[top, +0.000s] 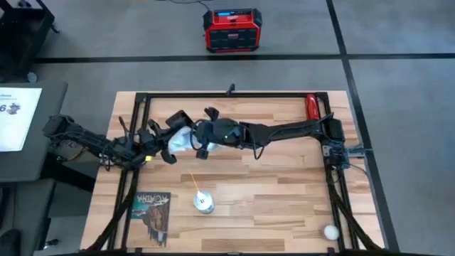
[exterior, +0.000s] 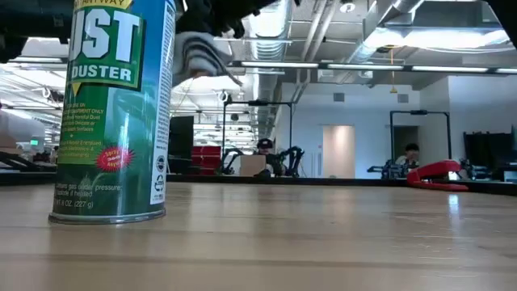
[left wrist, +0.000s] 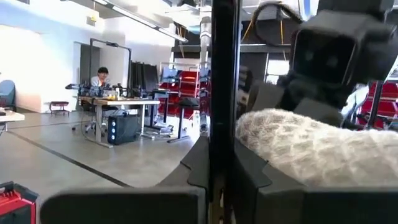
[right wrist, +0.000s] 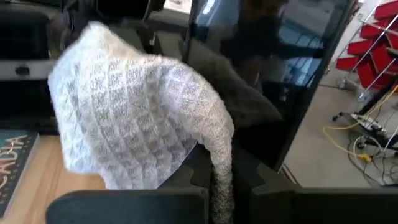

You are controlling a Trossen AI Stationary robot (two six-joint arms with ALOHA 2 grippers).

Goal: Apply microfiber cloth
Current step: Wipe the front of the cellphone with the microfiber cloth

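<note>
Both arms meet above the middle of the table. The right gripper [top: 201, 146] has its fingers pinched on the microfiber cloth [top: 183, 138], which drapes forward off them and hangs over the face of a black phone [right wrist: 267, 74]. The left gripper [top: 165, 142] sits just beside it, across the cloth, fingers clamped on that phone's thin edge, holding it upright.

To do this well, I'd say: keep the phone rigid in the left grip, press the bunched cloth flat on the glass, and wipe in even strokes without dragging the cloth out of the pinch.

Now the writing. Well below both grippers on the table stands a green can [exterior: 113, 109] reading "DUSTER". Beside it lies a dark booklet [top: 152, 210] with pale block letters I can't quite read. Behind the grippers, off the table, a red box [top: 233, 30].
</note>
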